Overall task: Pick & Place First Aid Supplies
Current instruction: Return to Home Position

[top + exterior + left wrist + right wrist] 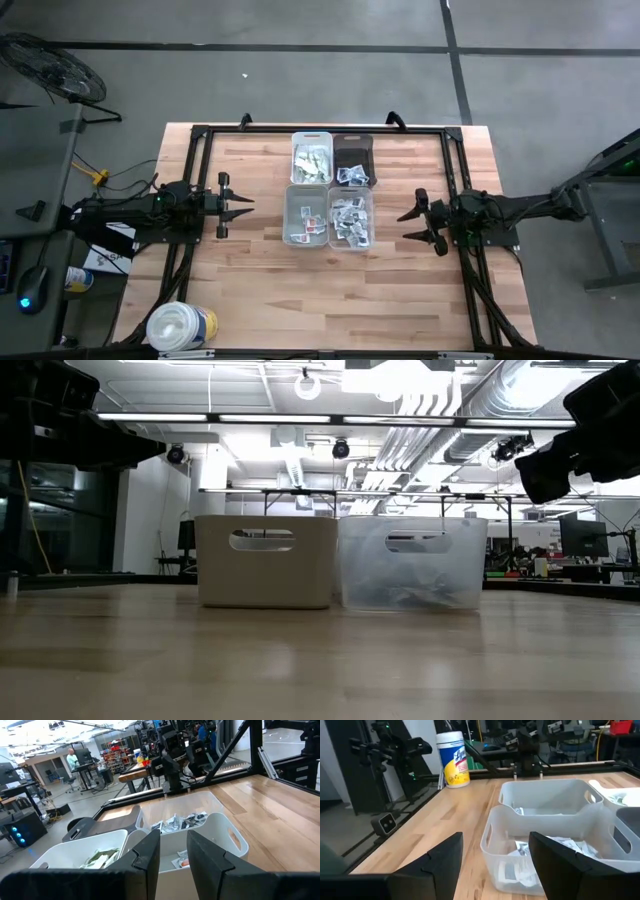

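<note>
The first aid supplies are small flat packets lying in four bins at the table's middle. Greenish ones fill the far left white bin (311, 157) (85, 851). White ones lie in the dark bin (353, 160), in the near left bin (306, 215) (545, 802) and, piled, in the clear near right bin (350, 217) (540, 855). My left gripper (240, 205) (174, 855) hovers open left of the bins, pointing level at them. My right gripper (412, 222) (495, 865) hovers open to their right, fingers wide apart. Nothing is between either pair of fingers.
A big white round tub (180, 327) (454, 760) with a yellow-blue label stands at the table's near left corner. A black frame (320, 130) runs along the table's far edge and both sides. Bare wood (330, 290) lies between the bins and the near edge.
</note>
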`<action>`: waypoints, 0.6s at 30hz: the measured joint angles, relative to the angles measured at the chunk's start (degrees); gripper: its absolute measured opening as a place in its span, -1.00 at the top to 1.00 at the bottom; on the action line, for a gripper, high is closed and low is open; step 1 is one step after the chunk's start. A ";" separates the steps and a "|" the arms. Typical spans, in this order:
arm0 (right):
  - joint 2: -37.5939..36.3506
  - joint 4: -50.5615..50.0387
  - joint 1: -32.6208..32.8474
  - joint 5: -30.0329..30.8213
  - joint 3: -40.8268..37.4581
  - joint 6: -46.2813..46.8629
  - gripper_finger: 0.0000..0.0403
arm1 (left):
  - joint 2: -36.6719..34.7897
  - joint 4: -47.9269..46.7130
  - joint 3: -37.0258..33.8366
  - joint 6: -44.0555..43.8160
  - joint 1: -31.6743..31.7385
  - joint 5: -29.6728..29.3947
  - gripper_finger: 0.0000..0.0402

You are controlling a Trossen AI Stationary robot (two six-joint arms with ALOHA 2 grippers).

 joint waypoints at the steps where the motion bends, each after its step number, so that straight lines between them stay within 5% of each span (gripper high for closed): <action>1: 0.09 -0.08 0.00 0.24 0.00 0.05 -0.09 | 0.02 0.00 0.00 0.02 0.02 0.00 0.52; 18: 0.17 -0.12 0.00 3.36 0.00 3.94 -0.09 | 0.00 0.00 0.00 0.02 0.02 0.00 0.52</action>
